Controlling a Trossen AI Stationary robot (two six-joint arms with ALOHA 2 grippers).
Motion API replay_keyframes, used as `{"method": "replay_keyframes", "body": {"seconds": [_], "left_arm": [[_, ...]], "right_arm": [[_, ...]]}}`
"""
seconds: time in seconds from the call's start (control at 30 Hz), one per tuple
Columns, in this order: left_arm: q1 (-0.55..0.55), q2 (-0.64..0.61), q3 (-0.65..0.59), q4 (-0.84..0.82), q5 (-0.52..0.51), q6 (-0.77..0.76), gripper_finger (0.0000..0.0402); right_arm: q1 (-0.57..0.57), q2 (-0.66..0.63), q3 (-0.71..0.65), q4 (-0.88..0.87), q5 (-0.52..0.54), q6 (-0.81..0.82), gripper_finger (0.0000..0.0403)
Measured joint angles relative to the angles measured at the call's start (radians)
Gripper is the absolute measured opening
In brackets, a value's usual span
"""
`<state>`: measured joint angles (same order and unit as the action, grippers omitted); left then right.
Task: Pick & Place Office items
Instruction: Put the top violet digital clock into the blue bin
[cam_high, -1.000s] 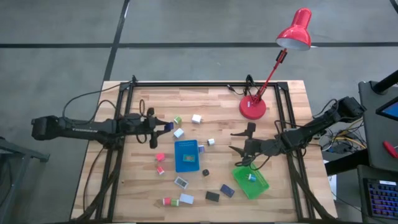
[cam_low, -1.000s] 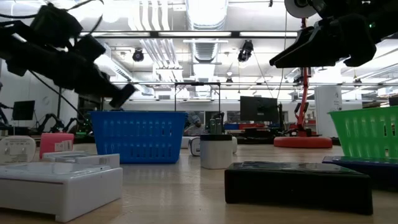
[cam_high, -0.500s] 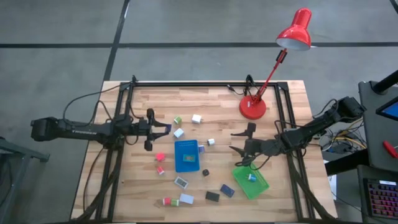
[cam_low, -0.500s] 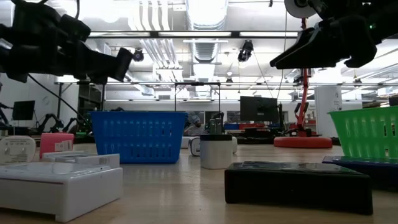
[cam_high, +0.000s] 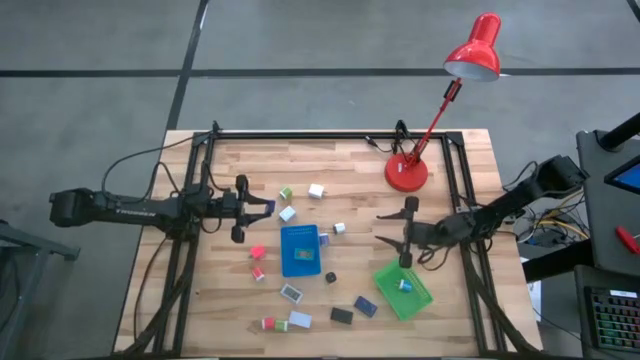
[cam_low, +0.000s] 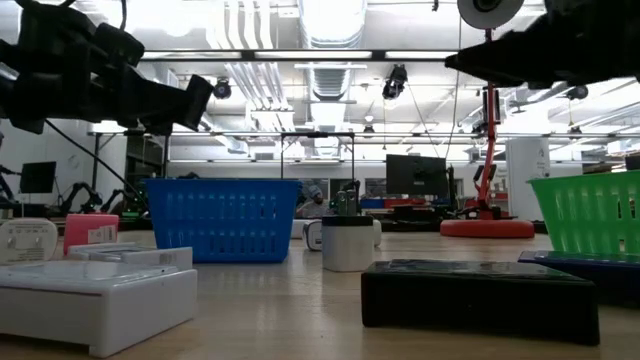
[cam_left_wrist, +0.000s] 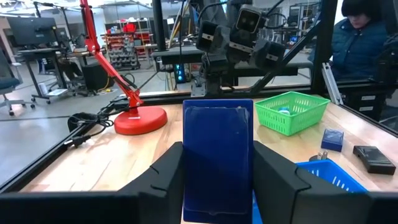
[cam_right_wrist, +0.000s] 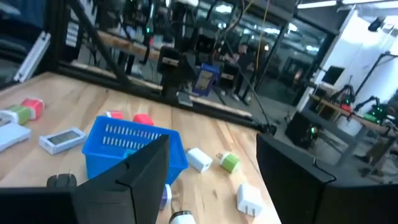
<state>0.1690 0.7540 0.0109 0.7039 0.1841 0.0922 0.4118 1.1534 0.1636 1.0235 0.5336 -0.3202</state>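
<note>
Behind left jaws, a seated person (cam_left_wrist: 367, 43).

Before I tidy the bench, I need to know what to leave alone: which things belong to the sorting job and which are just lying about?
Job: navy flat box clamped in the left pincer; small pink block; black flat box; white block; blue plastic tray; green plastic tray.

Lying about: red desk lamp; its black cable.

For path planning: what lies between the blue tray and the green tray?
In the high view, between the blue tray and green tray, one small black item lies on bare table.
</note>
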Motion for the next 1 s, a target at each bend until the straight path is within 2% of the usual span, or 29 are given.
{"method": "replay_keyframes", "body": {"seconds": [0.13, 0.27, 0.77, 1.0], "left_arm": [[-0.005, 0.0, 0.0, 0.012, 0.0, -0.003, 0.0139], [-0.013, 0.0, 0.0, 0.017, 0.001, -0.014, 0.0139], [-0.095, 0.002, 0.0, 0.018, -0.01, -0.044, 0.0139], [-0.152, 0.076, 0.046, 0.002, -0.033, -0.048, 0.0139]], "right_arm": [[-0.001, 0.0, -0.055, 0.098, -0.061, -0.006, 0.0224], [0.0, 0.0, -0.088, 0.146, -0.072, -0.013, 0.0224], [0.0, -0.001, -0.12, 0.173, -0.071, 0.003, 0.0224], [0.0, -0.001, -0.12, 0.173, -0.071, 0.006, 0.0224]]}}
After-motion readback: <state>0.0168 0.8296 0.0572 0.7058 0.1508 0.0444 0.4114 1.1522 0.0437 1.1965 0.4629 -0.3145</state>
